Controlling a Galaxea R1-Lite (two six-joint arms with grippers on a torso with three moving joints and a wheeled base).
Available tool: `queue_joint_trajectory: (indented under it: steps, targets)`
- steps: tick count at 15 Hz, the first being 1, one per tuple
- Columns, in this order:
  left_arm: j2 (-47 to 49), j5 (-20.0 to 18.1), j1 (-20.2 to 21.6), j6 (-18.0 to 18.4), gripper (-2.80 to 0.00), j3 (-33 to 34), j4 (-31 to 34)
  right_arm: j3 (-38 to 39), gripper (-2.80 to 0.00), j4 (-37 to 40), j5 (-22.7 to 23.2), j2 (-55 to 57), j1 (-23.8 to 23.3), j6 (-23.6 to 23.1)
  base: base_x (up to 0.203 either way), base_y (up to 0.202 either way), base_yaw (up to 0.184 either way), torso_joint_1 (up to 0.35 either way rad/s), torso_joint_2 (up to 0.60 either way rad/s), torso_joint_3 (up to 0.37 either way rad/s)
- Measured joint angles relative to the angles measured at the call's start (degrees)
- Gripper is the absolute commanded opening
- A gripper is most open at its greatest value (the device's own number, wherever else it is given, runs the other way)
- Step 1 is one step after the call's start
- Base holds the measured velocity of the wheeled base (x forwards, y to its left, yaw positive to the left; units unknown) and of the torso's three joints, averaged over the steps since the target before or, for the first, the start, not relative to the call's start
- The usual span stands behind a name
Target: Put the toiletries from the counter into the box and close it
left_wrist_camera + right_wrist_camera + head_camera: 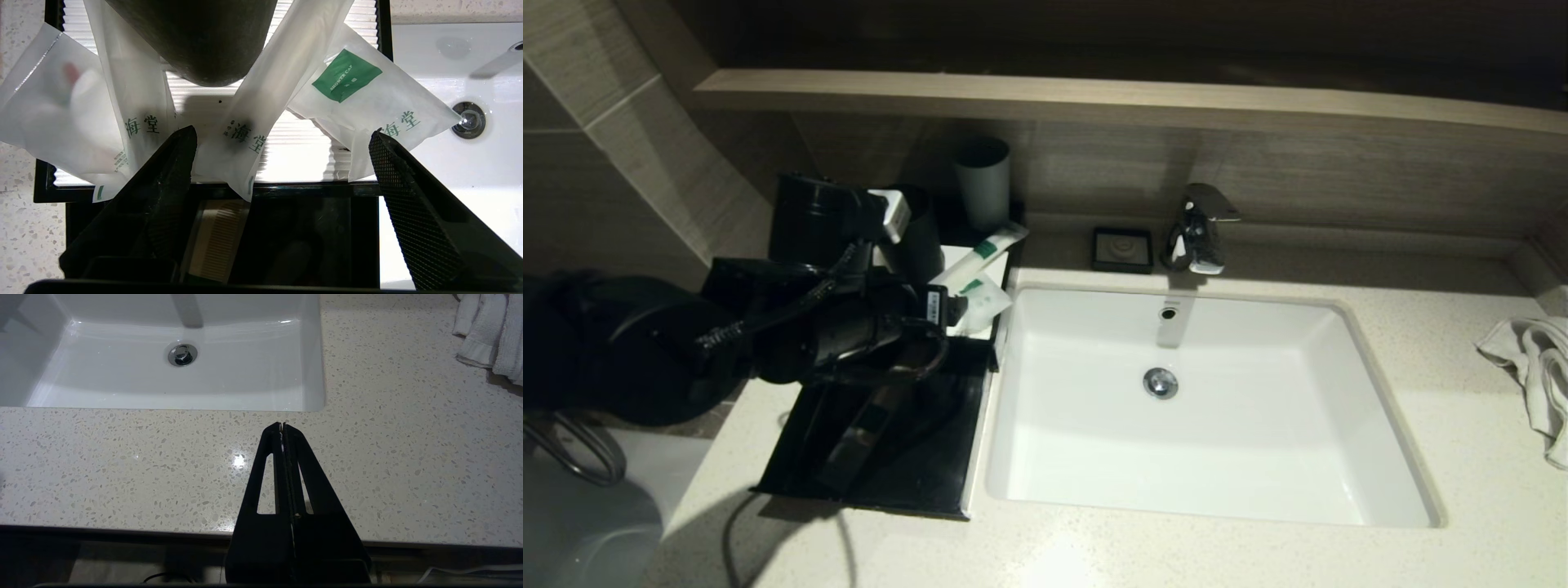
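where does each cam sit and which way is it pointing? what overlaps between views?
Head view: on the robot's head, looking forward and down at the counter, sink and black box; the left arm shows over the box.
Left wrist view: behind the open left gripper, facing sachets lying in the box.
Right wrist view: behind the shut right gripper, parked above the counter's front edge, facing the sink.
Shared: the sink drain shows in all three; the towel in head and right wrist.
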Motion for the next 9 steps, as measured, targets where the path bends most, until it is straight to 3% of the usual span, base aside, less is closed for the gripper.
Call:
queue_joint_trajectory:
  steps: [9]
  targets:
    - [1.0,0.1,0.1,0.1,0.0,0.0,-0.5,0.0,-2.8,0.0,0.0,0.0,0.0,0.0,0.0,0.0,0.0,0.0,0.0,0.0]
